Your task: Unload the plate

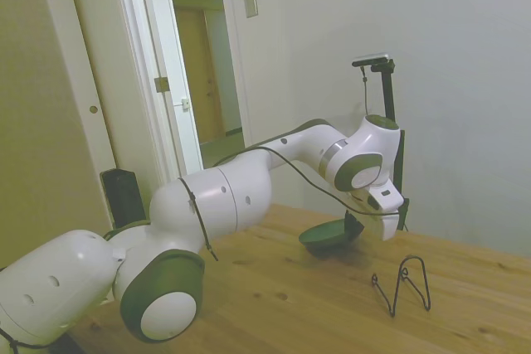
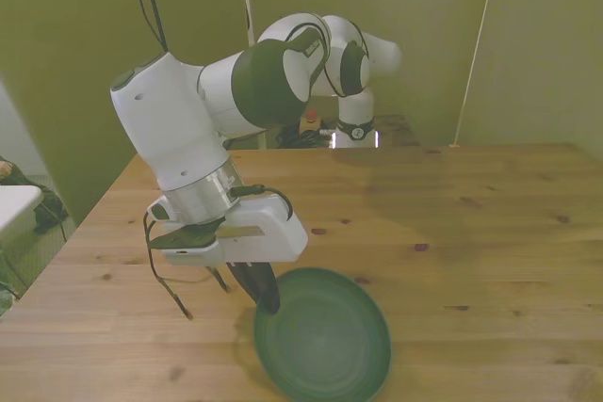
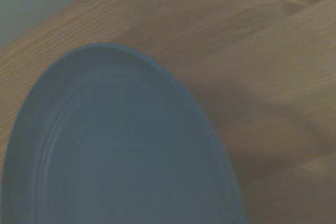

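Front view, left to right: black wire stand (image 2: 179,275), empty, on the wooden bench (image 2: 490,223) just beside and behind the end effector (image 2: 267,300); end effector pinching the far-left rim of the dark green plate (image 2: 325,336), which extends from it toward the front view's right. Side view: plate (image 1: 330,235) roughly level, low over the bench; contact with the surface cannot be told.

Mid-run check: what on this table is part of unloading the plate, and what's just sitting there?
Part of the job:
- green plate, held by its rim
- gripper, shut on the plate
- black wire stand, empty now

Just there:
- wooden table
- open doorway behind the arm
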### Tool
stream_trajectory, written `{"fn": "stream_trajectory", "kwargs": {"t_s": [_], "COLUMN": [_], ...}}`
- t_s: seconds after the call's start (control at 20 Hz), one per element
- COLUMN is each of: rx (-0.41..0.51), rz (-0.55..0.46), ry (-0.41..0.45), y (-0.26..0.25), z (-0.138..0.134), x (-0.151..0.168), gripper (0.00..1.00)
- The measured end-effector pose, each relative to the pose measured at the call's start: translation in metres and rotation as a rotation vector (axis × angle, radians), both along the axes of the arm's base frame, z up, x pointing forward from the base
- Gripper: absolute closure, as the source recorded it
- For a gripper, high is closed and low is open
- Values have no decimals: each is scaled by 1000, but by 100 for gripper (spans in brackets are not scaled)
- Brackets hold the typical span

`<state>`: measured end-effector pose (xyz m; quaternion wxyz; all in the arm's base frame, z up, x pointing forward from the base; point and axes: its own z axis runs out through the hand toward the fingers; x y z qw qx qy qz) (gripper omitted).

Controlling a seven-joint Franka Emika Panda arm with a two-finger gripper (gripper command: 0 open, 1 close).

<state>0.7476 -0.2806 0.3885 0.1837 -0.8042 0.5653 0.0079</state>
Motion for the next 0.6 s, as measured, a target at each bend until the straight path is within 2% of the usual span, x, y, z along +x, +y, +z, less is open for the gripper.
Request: {"fn": "stream_trajectory", "kwargs": {"t_s": [0.4,0.6], "rx": [-12,-23], "rz": [-2,-1], "ry": [35,13], "y": [-7,-7], "z": [-25,-17], "x": [-1,0], "gripper": [0,0]}}
